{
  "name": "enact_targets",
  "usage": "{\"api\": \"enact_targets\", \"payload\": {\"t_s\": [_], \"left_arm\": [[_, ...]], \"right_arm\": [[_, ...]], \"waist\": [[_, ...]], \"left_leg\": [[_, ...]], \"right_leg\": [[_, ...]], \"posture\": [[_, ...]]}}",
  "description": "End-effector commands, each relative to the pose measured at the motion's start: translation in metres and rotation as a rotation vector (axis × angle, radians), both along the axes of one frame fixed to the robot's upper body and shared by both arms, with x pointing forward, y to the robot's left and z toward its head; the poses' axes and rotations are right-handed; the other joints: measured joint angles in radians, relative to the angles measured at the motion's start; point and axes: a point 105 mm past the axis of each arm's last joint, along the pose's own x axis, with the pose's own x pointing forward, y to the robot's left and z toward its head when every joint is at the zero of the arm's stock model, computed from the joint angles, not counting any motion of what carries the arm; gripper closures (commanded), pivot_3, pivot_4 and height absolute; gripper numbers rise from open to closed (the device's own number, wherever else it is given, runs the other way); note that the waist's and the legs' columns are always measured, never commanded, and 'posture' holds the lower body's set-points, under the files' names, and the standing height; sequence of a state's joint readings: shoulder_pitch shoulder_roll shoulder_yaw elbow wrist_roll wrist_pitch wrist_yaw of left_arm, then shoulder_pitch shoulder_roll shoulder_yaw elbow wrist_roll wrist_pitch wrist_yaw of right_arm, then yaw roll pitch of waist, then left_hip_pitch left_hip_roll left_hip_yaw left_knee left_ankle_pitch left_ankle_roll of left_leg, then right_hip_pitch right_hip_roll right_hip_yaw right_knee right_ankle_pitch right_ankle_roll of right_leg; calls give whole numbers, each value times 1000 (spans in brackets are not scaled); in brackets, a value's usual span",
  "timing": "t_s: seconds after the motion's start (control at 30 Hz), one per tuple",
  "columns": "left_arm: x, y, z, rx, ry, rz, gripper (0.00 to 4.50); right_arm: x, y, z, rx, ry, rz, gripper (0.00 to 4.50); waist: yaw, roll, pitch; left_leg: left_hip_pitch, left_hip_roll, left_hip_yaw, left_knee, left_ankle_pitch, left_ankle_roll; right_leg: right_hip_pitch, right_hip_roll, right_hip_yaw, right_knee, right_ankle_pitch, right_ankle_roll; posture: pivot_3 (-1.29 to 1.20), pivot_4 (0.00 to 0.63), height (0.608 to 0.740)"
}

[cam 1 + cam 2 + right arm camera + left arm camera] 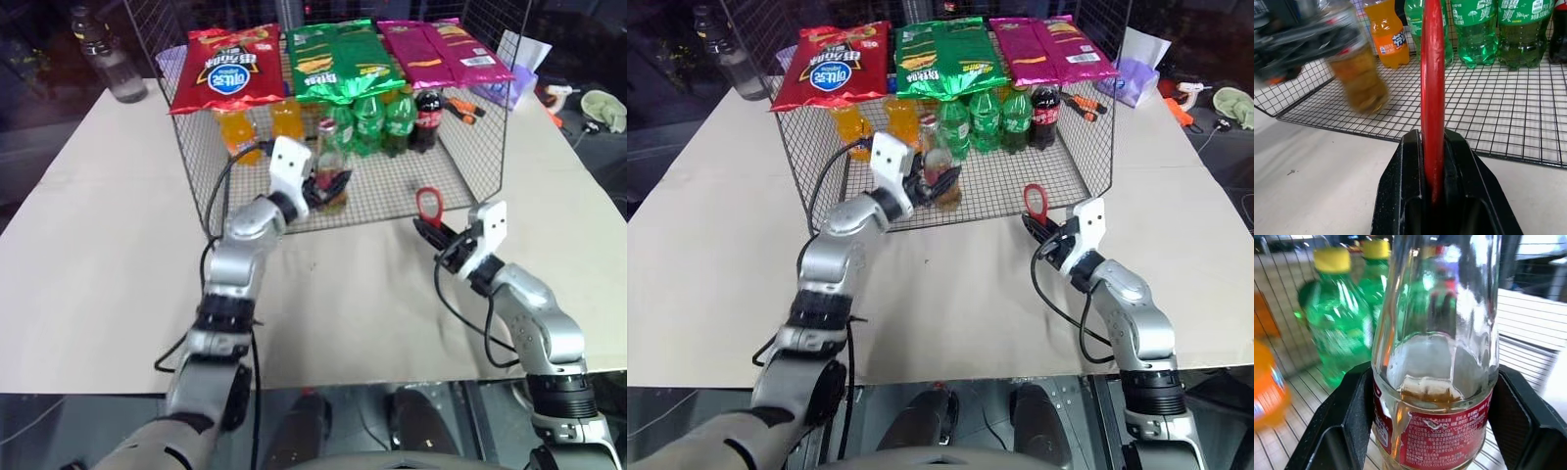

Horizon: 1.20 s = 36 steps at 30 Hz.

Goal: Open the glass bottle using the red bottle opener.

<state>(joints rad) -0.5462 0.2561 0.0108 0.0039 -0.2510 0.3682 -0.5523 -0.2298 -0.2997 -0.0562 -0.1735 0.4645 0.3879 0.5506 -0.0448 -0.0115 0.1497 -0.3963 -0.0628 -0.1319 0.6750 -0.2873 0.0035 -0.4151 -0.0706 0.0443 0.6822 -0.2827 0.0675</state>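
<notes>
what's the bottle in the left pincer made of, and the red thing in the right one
The glass bottle: apparently clear, glossy glass, see-through with bright reflections, printed red label band. The red bottle opener: smooth, shiny red surface; painted metal or plastic, can't tell.

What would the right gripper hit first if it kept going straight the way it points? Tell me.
Probably the wire basket's floor, then the green soda bottles; depth is unclear. The right gripper holds the red opener.
</notes>
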Motion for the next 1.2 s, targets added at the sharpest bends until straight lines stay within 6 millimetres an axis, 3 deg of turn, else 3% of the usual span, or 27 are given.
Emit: {"api": "enact_targets", "payload": {"t_s": [0.03, 0.17, 0.27, 0.63, 0.83, 1.03, 1.13, 1.17, 1.2], "left_arm": [[-32, 4, 35, -74, -128, -49, 1410], [-47, 2, 33, -76, -104, -78, 1410], [-47, 5, 13, -26, -2, -54, 1410], [-51, 2, -10, 32, 40, -78, 1410], [-52, 0, -17, 40, 34, -79, 1410], [-53, -1, -15, 18, 8, -81, 1410], [-57, -2, -15, 22, -3, -97, 649], [-56, -2, -15, 18, -9, -92, 133], [-56, -1, -15, 15, -12, -85, 18]], "right_arm": [[-2, -6, 10, 20, -43, -20, 4500], [-3, -5, 7, 16, -39, -17, 4500], [-3, -4, 5, 18, -35, -15, 4500], [-4, 3, 8, -1, -57, 10, 4500], [-1, 19, 30, -144, -206, 28, 4500], [0, 33, 41, -119, -240, 51, 4500], [0, 34, 39, -121, -237, 56, 4500], [0, 33, 38, -123, -235, 56, 4500], [0, 33, 37, -127, -232, 58, 4500]], "waist": [[1, 0, 0], [10, 0, 0], [9, 0, 0], [6, 0, 0], [6, 0, 0], [9, 0, 0], [11, 0, 0], [11, 0, 0], [10, 0, 0]], "left_leg": [[0, 0, 0, 0, 0, 0], [0, 0, -1, 3, 0, 0], [0, 0, 0, 6, 0, 0], [2, 0, 2, 9, 0, 0], [3, 0, 3, 9, 0, 0], [3, 0, 2, 9, 0, 0], [3, 0, 2, 9, 0, 0], [3, 0, 2, 9, 0, 0], [3, 0, 2, 9, 0, 0]], "right_leg": [[0, 0, 0, 0, 0, 0], [1, 0, -1, 2, 0, 0], [1, 0, 0, 4, 0, 0], [1, 1, 2, 12, 0, 0], [1, 1, 3, 12, 0, 0], [1, 1, 2, 12, 0, 0], [1, 0, 2, 11, 0, 0], [1, 0, 2, 11, 0, 0], [1, 0, 2, 11, 0, 0]], "posture": [[0, 150, 740], [0, 150, 740], [0, 150, 740], [0, 150, 740], [0, 150, 740], [0, 150, 740], [0, 150, 740], [0, 150, 740], [0, 150, 740]]}}
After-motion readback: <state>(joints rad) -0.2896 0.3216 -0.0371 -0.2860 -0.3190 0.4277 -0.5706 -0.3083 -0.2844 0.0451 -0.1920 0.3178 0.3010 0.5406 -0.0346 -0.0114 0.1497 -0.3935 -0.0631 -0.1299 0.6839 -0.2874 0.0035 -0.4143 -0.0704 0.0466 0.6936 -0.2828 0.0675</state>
